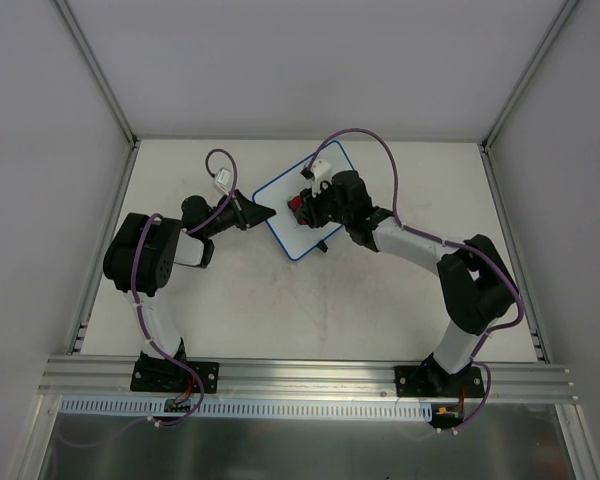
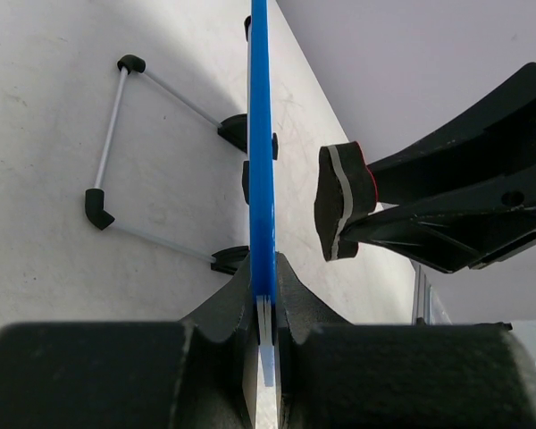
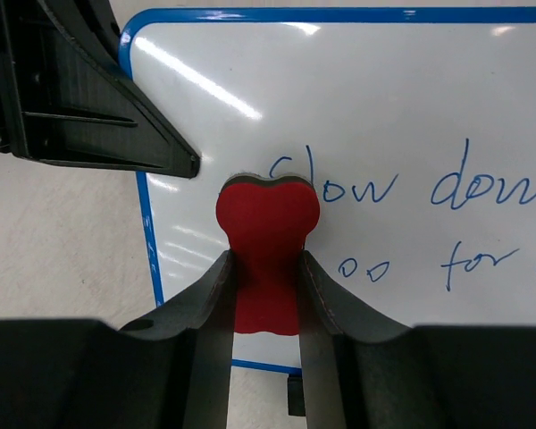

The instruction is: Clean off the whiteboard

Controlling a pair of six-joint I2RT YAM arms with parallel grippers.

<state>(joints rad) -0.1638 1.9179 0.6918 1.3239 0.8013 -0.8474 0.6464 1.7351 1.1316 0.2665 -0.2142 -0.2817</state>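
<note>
While the whiteboard (image 3: 384,98) is clamped at its blue edge by the closed left gripper (image 2: 264,286) on the far half of the table (image 1: 280,320), a red eraser (image 3: 268,214) is pinched in the right gripper (image 3: 266,268) — just off the board's face, beside blue writing (image 3: 411,192).
</note>
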